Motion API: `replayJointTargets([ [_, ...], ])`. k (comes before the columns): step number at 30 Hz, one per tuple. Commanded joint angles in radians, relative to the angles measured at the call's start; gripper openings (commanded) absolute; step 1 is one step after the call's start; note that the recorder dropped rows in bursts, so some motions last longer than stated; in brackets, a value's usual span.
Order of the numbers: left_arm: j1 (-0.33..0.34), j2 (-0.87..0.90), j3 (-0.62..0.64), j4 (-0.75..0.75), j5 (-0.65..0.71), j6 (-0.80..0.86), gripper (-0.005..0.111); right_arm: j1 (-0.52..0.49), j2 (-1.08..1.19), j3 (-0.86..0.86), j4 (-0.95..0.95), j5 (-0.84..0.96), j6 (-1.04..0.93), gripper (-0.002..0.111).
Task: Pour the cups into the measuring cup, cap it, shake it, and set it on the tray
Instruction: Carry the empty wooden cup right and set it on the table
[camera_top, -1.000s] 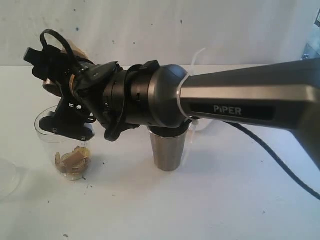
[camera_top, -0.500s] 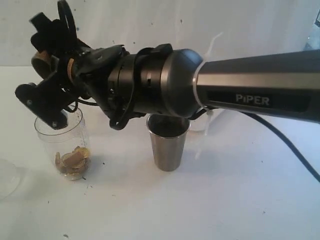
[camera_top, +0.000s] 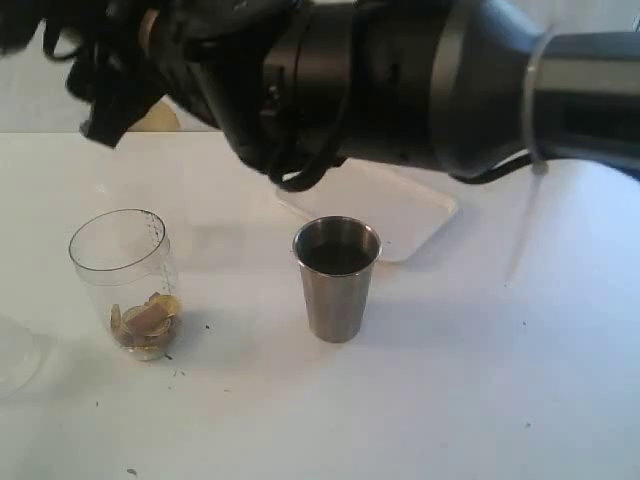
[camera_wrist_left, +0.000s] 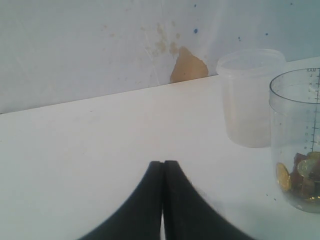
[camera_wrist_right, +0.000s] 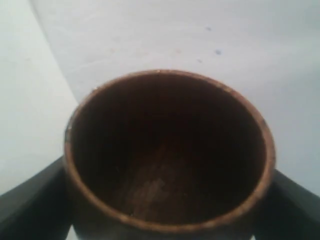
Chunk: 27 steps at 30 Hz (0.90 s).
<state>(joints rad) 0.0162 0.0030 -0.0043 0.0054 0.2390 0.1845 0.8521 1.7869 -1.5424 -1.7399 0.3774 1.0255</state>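
The right gripper (camera_wrist_right: 167, 205) is gripping the wooden cup (camera_wrist_right: 167, 150) between widely spread fingers, raised above the tabletop (camera_top: 480, 400). The left gripper (camera_wrist_left: 163, 200) is sitting pressed together, holding nothing. The measuring cup (camera_top: 128, 280), with gold-brown pieces at its bottom, is standing upright toward the left edge. The steel tumbler (camera_top: 337, 285) is standing mid-table, and the tray (camera_top: 415, 215) is lying just behind it.

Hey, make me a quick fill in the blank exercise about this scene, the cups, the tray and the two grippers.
1. The wooden cup, held in the right gripper, looks ___ inside.
2. The jaws of the left gripper are ___, holding nothing.
3. Gold-coloured pieces lie at the ___ of the measuring cup.
4. The steel tumbler stands ___ in front of the tray.
Missing words: empty; shut; bottom; upright.
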Motion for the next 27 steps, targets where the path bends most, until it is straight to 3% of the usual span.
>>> replayJointTargets([
  [1,-0.006,-0.003,0.004,0.000,-0.006,-0.002,0.001,-0.086,-0.070,-0.004,0.183,0.096,0.183,0.000],
  [6,-0.006,-0.003,0.004,0.000,-0.006,-0.002,0.001,-0.236,-0.115,0.013,0.496,0.056,0.017,0.000],
  [12,-0.006,-0.003,0.004,0.000,-0.006,-0.002,0.001,-0.459,-0.158,0.178,0.610,-0.029,-0.046,0.000],
  [14,-0.006,-0.003,0.004,0.000,-0.006,-0.002,0.001,-0.554,-0.167,0.275,0.670,-0.150,-0.033,0.000],
  [18,-0.006,-0.003,0.004,0.000,-0.006,-0.002,0.001,-0.724,-0.176,0.474,0.707,-0.591,-0.020,0.000],
  [24,-0.006,-0.003,0.004,0.000,-0.006,-0.002,0.001,-0.832,-0.144,0.646,0.709,-0.629,-0.215,0.000],
  [27,-0.006,-0.003,0.004,0.000,-0.006,-0.002,0.001,-0.901,-0.117,0.723,0.753,-0.818,-0.287,0.000],
])
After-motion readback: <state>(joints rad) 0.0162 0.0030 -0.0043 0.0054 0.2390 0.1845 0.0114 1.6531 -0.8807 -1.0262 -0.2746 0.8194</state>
